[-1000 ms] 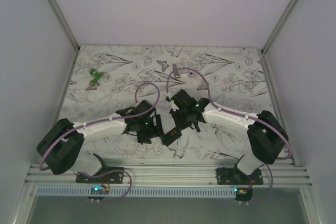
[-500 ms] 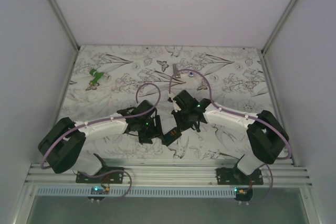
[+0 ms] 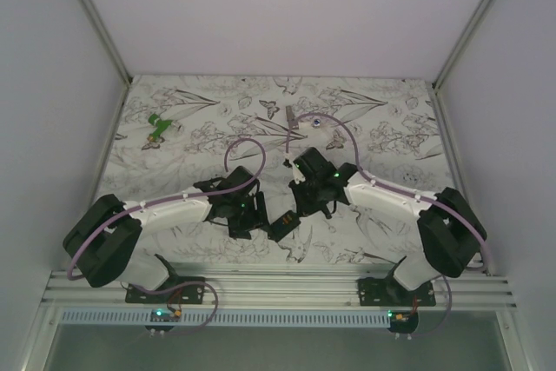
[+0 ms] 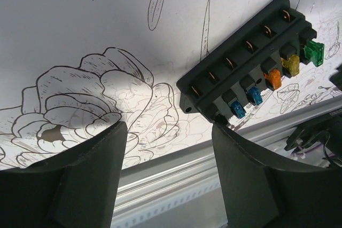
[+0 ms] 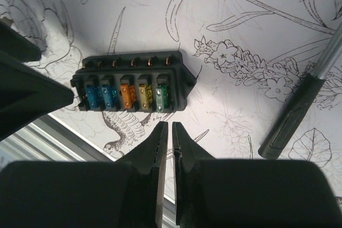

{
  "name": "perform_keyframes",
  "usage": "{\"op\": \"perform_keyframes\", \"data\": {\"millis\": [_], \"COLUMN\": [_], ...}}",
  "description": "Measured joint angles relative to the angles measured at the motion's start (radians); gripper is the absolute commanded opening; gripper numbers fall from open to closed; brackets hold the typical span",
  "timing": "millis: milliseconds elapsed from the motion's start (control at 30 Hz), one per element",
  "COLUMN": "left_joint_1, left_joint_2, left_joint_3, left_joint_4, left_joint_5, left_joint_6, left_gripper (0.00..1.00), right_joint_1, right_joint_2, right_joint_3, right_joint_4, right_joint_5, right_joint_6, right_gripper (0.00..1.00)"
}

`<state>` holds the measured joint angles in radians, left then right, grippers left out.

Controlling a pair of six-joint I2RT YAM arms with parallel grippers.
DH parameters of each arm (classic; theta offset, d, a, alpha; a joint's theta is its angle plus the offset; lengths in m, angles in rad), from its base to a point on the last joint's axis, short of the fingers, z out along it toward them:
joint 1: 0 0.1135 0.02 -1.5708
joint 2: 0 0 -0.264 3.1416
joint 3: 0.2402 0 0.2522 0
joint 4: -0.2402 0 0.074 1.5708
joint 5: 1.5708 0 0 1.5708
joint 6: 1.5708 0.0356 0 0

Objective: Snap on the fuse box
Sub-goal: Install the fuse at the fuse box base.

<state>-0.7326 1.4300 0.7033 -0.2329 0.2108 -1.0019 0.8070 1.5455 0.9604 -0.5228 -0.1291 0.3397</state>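
The fuse box (image 5: pixel 131 81) is a black box with its face uncovered, showing a row of blue, orange, yellow and green fuses. It lies flat on the flower-print mat near the front edge (image 3: pixel 283 226) and also shows in the left wrist view (image 4: pixel 251 73). My right gripper (image 5: pixel 166 127) is shut and empty, its tips just short of the box's green-fuse end and apart from it. It hovers beside the box's back right end in the top view (image 3: pixel 300 206). My left gripper (image 4: pixel 168 132) is open and empty, to the left of the box (image 3: pixel 254 216).
A black hammer handle (image 5: pixel 296 116) with a metal shaft lies right of the fuse box. A small grey metal piece (image 3: pixel 289 115) and a pale round item (image 3: pixel 318 123) lie at the back, a green object (image 3: pixel 158 126) at the back left. The aluminium rail (image 4: pixel 176 177) runs along the front edge.
The right arm's elbow has swung to the right and its gripper has shifted slightly. The left arm and the fuse box have hardly moved.
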Motion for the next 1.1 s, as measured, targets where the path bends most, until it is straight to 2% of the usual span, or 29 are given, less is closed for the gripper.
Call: {"op": "perform_keyframes", "data": {"millis": [200, 400, 567, 1100], "left_joint_1": [0.0, -0.001, -0.001, -0.001], "left_joint_2": [-0.008, -0.061, -0.082, 0.012], "left_joint_3": [0.008, 0.014, 0.016, 0.033], "left_joint_4": [-0.009, -0.012, -0.012, -0.011], "left_joint_5": [-0.012, -0.052, -0.063, -0.028], "left_joint_6": [0.016, 0.06, 0.076, 0.074], "left_gripper": [0.76, 0.82, 0.8, 0.68], "right_joint_1": [-0.001, -0.001, -0.001, -0.001], "right_joint_2": [-0.06, -0.019, 0.032, 0.077], "right_joint_3": [0.013, 0.063, 0.065, 0.065], "right_joint_4": [-0.002, -0.003, -0.004, -0.004], "right_joint_5": [-0.014, -0.019, -0.021, -0.039], "right_joint_6": [-0.025, -0.045, -0.045, -0.04], "right_gripper": [0.18, 0.24, 0.23, 0.09]}}
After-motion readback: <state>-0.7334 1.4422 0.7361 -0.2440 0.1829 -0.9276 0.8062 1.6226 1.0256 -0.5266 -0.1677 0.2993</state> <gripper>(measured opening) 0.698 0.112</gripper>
